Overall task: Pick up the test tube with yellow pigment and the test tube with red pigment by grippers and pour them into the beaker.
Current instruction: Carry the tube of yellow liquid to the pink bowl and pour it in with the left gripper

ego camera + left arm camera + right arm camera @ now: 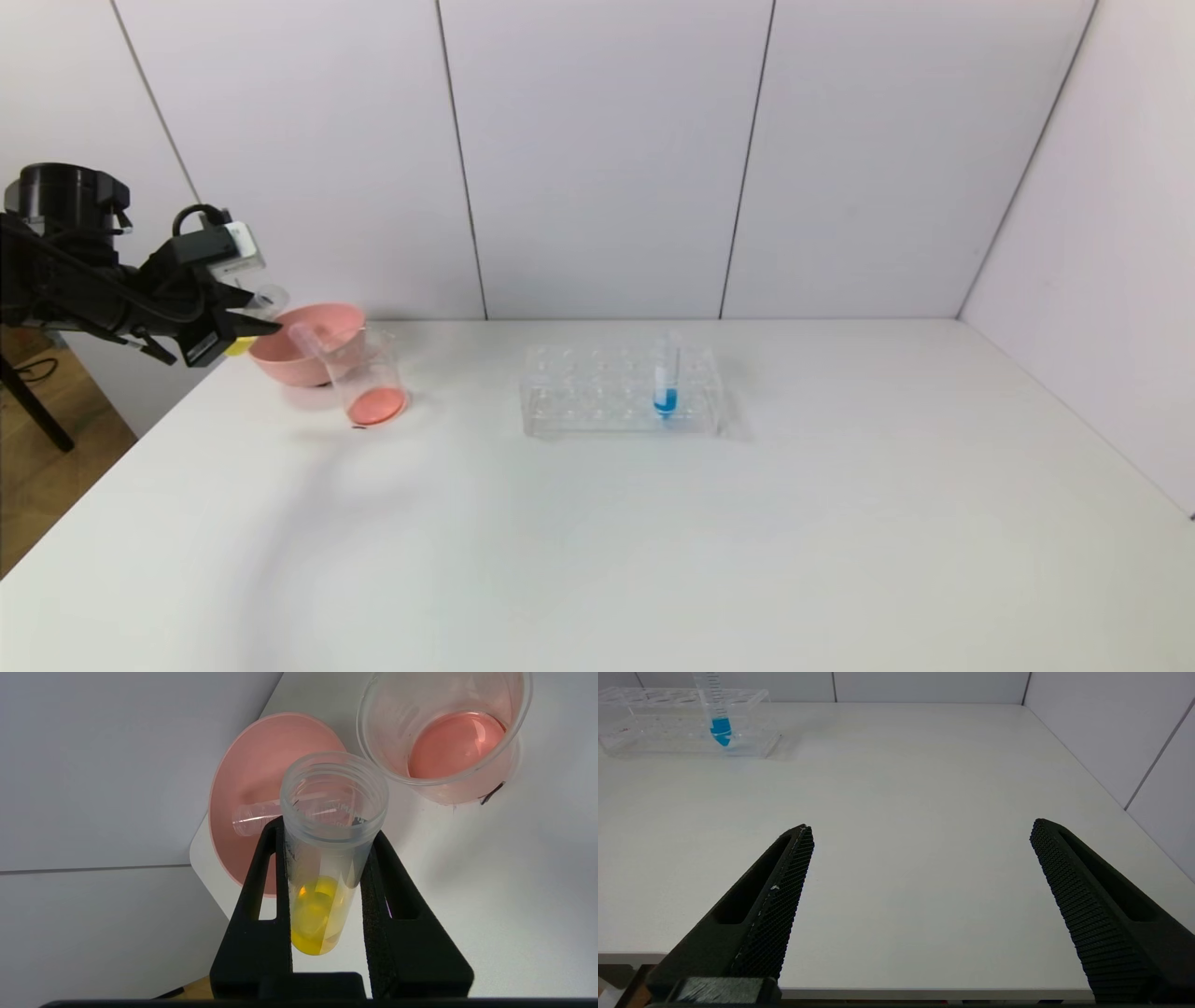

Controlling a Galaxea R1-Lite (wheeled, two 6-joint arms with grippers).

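The yellow tube, open-mouthed with yellow liquid in its tip, is seen at frame centre. An emptied tube lies centre-left. The beaker, holding pink-red liquid, stands upper right.

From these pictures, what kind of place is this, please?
Probably a mock chemistry lab bench: a clear tube rack holding a blue-liquid tube, a beaker with reddish liquid, and a pink bowl on a plain white table.

Three test tubes are present: the test tube with yellow pigment, one empty test tube, and one tube with blue liquid. One beaker, one pink bowl, one tube rack. Two grippers: the left gripper, the right gripper.
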